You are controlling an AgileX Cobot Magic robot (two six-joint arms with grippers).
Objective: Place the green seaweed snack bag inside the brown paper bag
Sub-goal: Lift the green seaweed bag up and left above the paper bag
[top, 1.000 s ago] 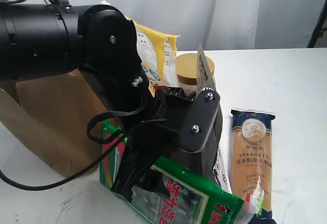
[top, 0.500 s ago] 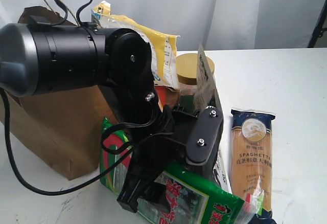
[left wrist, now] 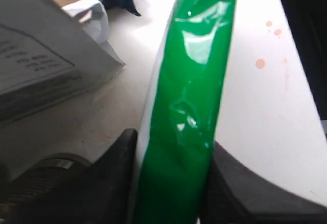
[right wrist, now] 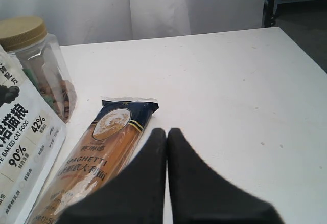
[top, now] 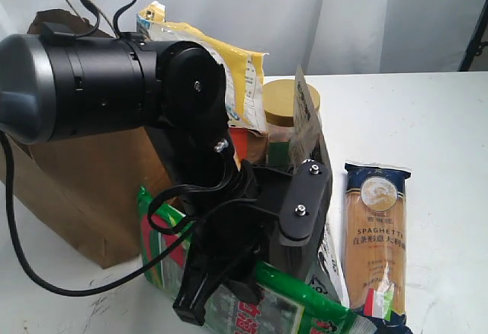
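Note:
The green seaweed snack bag hangs at the front of the exterior view, beside the brown paper bag that stands at the left. My left arm's black body covers its middle. In the left wrist view the glossy green packet runs edge-on between the black fingers, and my left gripper is shut on it above the white table. My right gripper is shut on nothing, low over the table beside a spaghetti packet; it is out of the exterior view.
A yellow-and-white candy bag stands behind the arm, next to a jar with a tan lid and a white-grey upright pouch. The spaghetti packet lies flat on the right. The white table stretches to the right.
The left arm has come down, uncovering the paper bag's rim. The green bag in its grip has shifted a little left, toward the paper bag.

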